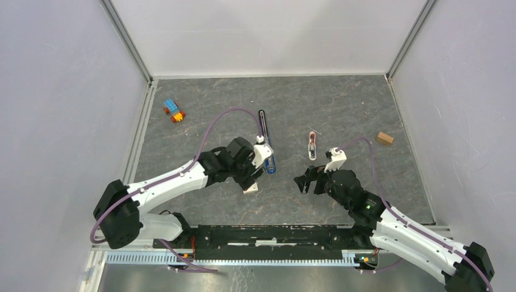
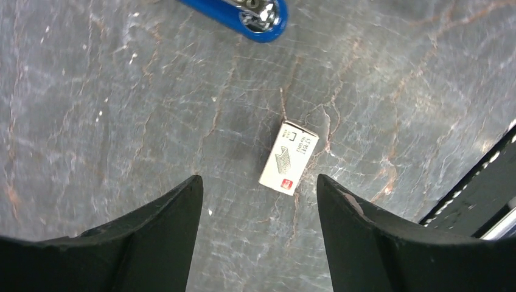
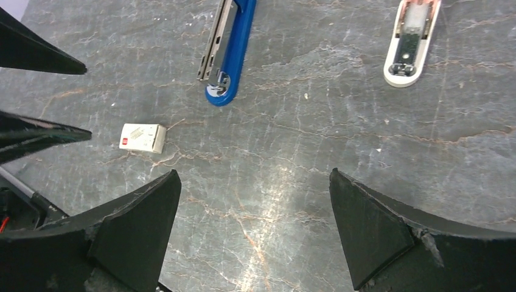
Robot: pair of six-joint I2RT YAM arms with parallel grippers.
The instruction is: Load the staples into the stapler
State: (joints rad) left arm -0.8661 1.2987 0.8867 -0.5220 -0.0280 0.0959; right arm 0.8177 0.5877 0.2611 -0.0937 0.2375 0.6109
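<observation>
Stapler (image 1: 269, 161) lies swung open flat on the table (image 1: 341, 103), just beyond the left gripper (image 2: 258, 182). Left jaws are well apart and empty, over a small white staple box (image 2: 288, 157). Right gripper (image 3: 255, 179) is spread wide and empty, near a pink-and-white tool (image 3: 411, 42).

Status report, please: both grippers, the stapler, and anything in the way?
Left gripper open, empty, over small white box. Right gripper open, empty. Stapler lies opened on table, untouched. Nothing blocks it; pink-and-white piece lies apart.
</observation>
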